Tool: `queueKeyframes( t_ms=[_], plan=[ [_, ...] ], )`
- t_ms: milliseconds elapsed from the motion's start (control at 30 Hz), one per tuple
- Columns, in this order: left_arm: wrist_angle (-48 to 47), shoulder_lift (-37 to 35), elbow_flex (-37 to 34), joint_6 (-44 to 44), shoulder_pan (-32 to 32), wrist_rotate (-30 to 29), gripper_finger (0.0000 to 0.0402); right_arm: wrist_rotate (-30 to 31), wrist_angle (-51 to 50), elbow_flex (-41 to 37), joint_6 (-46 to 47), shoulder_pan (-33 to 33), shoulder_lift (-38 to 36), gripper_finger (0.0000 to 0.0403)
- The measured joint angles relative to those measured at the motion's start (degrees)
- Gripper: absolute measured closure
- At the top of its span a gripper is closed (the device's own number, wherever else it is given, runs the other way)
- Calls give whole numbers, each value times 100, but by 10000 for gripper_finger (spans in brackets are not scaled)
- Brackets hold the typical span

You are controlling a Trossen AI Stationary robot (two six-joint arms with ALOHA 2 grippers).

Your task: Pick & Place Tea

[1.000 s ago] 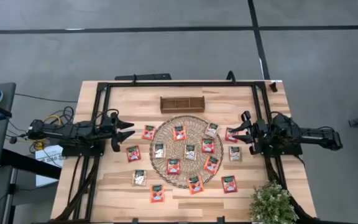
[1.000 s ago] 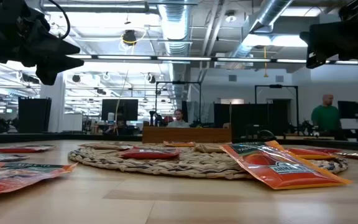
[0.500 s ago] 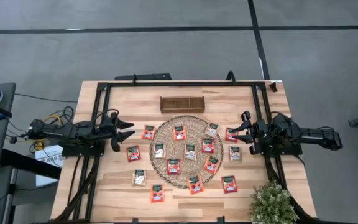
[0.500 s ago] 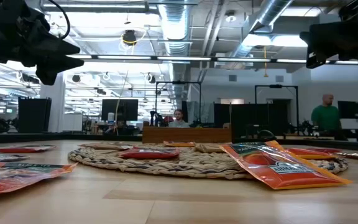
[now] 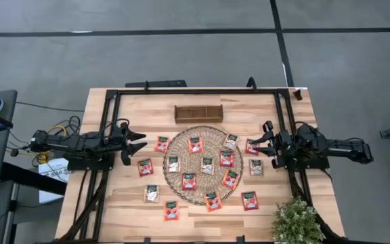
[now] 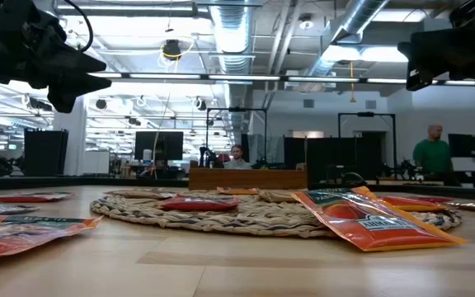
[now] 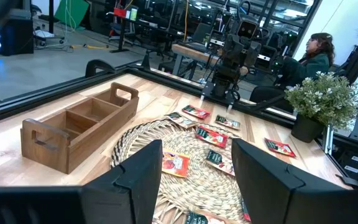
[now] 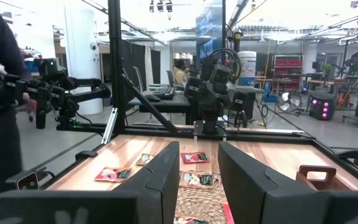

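Several small square tea packets, most red-orange and a few beige, lie flat on the round woven mat and on the wood around it, for instance one tea packet on the mat, one left of it and one close in the low view. My left gripper hovers open at the table's left edge, level, pointing toward the mat. My right gripper hovers open at the right edge, facing the left one, beside a red packet. Neither touches anything.
A brown wooden compartment tray stands behind the mat near the far edge. A small potted plant sits at the near right corner. A black frame runs around the table. A person stands in the room beyond.
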Motion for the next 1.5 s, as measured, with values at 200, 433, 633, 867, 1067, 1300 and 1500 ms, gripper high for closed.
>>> queueKeyframes(
  t_ms=[200,433,633,867,1067,1300,1500],
  plan=[
    [2,1,0,0,0,0,216,1,-1,1,1,1,0,301],
    [114,1,-8,0,0,2,216,-1,0,0,0,2,0,301],
    [127,1,-9,0,-1,4,216,6,42,1,8,0,1,301],
    [133,-1,-9,0,-1,2,216,5,50,1,6,-7,1,301],
    [136,-1,-9,0,1,2,216,16,53,2,304,-4,1,301],
    [140,0,-7,0,0,2,216,409,297,7,882,-5,1,301],
    [142,1,-7,0,-1,2,216,1050,121,573,903,-7,6,301]
  ],
)
